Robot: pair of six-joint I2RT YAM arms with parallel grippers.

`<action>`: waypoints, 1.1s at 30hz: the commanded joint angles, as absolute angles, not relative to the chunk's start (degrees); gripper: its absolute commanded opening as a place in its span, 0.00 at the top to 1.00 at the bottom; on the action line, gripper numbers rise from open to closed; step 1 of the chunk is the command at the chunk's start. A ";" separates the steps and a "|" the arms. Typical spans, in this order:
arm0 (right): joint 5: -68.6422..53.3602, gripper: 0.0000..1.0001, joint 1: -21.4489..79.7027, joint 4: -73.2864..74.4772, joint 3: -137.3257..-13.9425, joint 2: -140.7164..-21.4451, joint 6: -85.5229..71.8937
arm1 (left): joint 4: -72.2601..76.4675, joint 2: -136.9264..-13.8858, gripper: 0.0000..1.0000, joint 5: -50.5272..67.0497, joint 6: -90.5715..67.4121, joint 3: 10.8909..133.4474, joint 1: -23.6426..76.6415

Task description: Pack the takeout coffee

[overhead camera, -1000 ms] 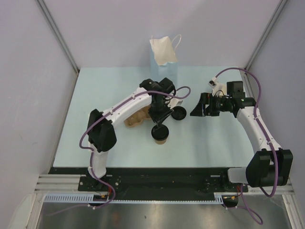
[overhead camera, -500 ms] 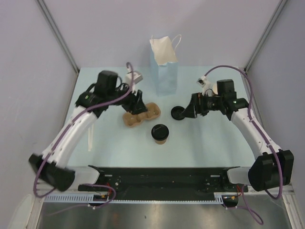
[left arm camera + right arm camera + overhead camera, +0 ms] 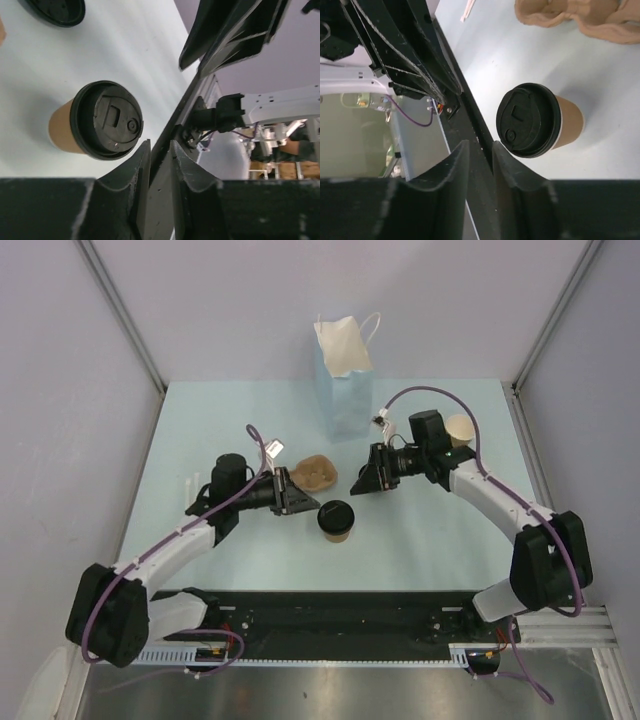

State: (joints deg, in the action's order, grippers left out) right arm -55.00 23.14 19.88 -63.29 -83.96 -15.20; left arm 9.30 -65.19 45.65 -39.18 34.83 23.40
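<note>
Blue paper bag stands at the back of the table, can't see inside it. Brown cup carrier lies in front of it. The coffee cup, black lid on, stands just beside the carrier. It's between the left gripper and the right gripper, touching neither. Both are down to a slit, gripping nothing.

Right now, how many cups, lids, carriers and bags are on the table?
Tan kraft-paper cups: 2
Round black plastic lids: 2
Brown moulded-pulp carrier: 1
Light-blue paper bag: 1
Total: 6
</note>
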 commanded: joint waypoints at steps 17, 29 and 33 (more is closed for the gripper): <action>-62.84 0.79 28.04 14.15 -61.96 -95.18 -18.11 | 18.46 -77.78 0.83 49.92 -44.91 37.97 28.12; -63.28 0.79 26.46 15.47 -61.87 -101.16 -16.52 | 17.58 -86.12 0.85 47.72 -44.65 39.19 28.21; -62.84 0.80 25.23 15.64 -61.87 -103.44 -16.52 | 17.40 -88.33 0.85 48.07 -45.35 39.55 28.04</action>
